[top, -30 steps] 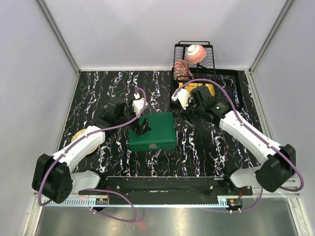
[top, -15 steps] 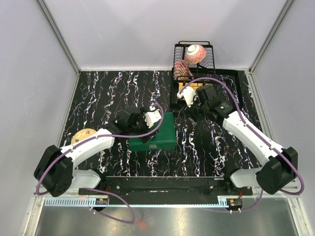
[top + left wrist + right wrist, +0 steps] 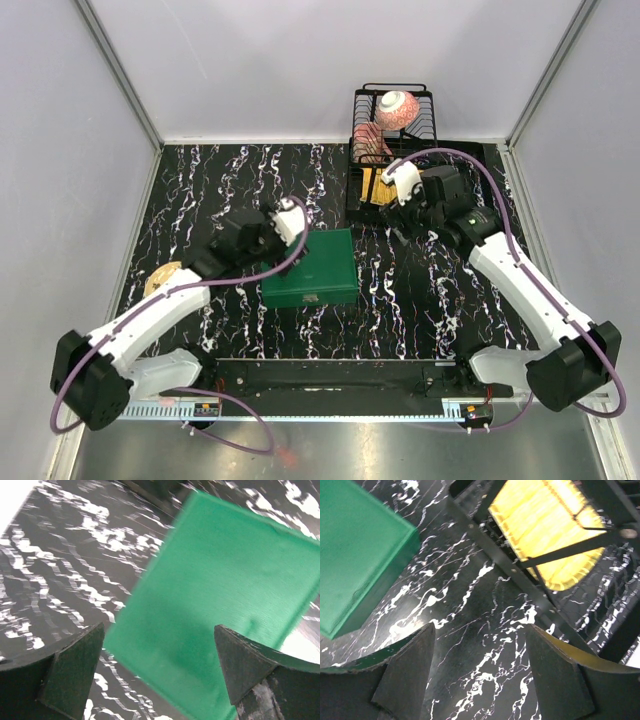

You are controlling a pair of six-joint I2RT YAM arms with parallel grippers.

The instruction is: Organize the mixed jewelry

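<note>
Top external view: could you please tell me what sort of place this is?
Likely a robot test cell: plain grey wall panels, a black white-veined tabletop, a metal mounting rail at its near edge.

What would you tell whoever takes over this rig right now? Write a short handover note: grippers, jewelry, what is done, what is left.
Left gripper: open, empty, above an edge of the closed green box.
Right gripper: open, empty, over the table between the box and the black wire rack.
Jewelry: no piece can be made out in any view; the gold plate is partly hidden under the left arm.
Done: nothing visibly sorted; box lid shut.
Left: probably open the box, find the pieces, sort them.
</note>
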